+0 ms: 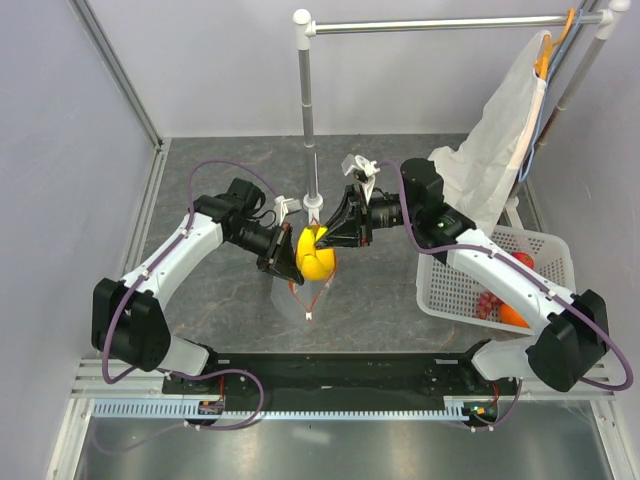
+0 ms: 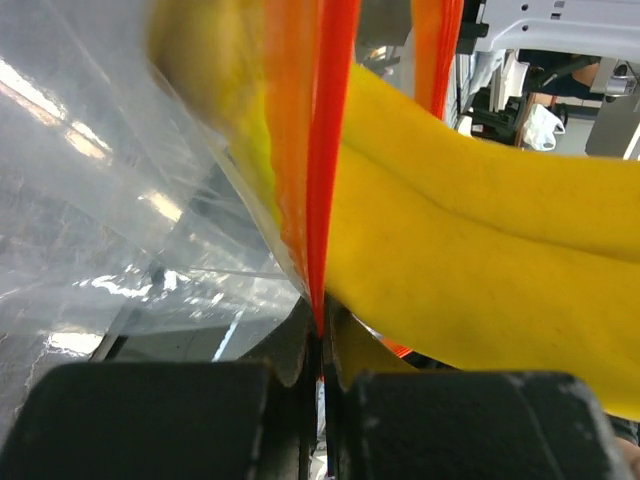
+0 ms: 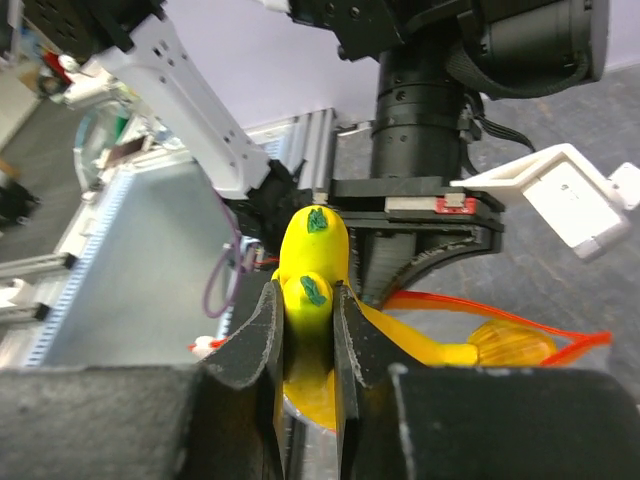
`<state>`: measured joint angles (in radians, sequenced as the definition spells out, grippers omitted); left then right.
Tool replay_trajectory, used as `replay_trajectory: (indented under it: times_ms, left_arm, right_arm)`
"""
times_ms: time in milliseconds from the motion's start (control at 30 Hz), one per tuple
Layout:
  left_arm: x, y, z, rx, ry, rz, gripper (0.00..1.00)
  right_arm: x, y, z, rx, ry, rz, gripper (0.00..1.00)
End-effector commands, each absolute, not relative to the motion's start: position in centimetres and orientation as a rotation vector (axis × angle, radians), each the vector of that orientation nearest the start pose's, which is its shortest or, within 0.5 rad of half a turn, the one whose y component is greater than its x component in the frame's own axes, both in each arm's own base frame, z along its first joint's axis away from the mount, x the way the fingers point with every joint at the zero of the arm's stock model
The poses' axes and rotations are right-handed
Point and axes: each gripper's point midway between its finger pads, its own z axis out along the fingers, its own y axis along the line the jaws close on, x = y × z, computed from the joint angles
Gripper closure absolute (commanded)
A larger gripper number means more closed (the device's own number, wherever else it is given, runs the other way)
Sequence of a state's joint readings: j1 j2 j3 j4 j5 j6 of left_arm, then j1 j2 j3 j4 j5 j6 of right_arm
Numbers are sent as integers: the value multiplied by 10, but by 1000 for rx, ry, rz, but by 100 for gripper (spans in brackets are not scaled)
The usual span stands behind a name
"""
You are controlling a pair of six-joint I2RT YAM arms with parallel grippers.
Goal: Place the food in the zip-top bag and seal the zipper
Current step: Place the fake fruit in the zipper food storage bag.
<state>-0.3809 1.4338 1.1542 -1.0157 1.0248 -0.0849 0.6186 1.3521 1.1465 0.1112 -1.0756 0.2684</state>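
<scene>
My left gripper (image 1: 285, 258) is shut on the red zipper (image 2: 322, 200) strip of the clear zip-top bag (image 1: 292, 298), holding its mouth up above the table. The bag's film (image 2: 120, 200) hangs to the left in the left wrist view. My right gripper (image 1: 335, 235) is shut on the yellow banana (image 1: 316, 258), whose lower part sits in the bag's mouth. In the right wrist view the banana (image 3: 312, 250) is pinched between my fingers (image 3: 258, 330), its green-tipped ends pointing up. The white slider (image 1: 309, 317) hangs low. Grapes (image 1: 488, 303), orange (image 1: 512, 316) and a red fruit (image 1: 522, 260) lie in the basket.
The white mesh basket (image 1: 545, 250) stands at the right, under my right arm. A white cloth bag (image 1: 500, 150) hangs from the rail at back right. An upright metal pole (image 1: 308, 110) rises just behind both grippers.
</scene>
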Motion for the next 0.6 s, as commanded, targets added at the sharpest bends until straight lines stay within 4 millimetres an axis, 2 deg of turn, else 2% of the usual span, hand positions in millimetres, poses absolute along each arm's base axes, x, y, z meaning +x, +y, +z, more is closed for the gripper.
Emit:
replay_trajectory:
  times_ms: [0,100,200,233,300,333,400,433,500,567]
  left_arm:
    - [153,-242,233,707,2469,-1813,98]
    - [153,-244,234,697,2472,-1844,98]
    - [152,-245,238,704,2451,-1886,98]
    - [152,-245,238,704,2449,-1895,98]
    - [153,-246,238,700,2449,-1910,98]
    - [152,-246,239,704,2445,-1913,98]
    - [152,-246,238,708,2446,-1906,98]
    - [151,-245,238,708,2446,-1906,98]
    - [150,-245,238,708,2449,-1904,98]
    - [150,-244,237,708,2451,-1905,98]
  right_arm:
    - [217,345,312,-1200,1339,1273,100]
    - [213,344,308,-1219,1291,1189,100]
    - [202,347,309,-1242,1225,1157,100]
    - [193,350,300,-1276,1212,1150,100]
    - [187,349,295,-1338,1124,1068,100]
    - [180,350,280,-1368,1124,1041,100]
    - [176,349,274,-1425,1040,945,100]
    - [171,349,262,-1453,1044,921,100]
    - [168,349,259,-1499,981,843,100]
    - [159,351,254,-1543,970,838,70]
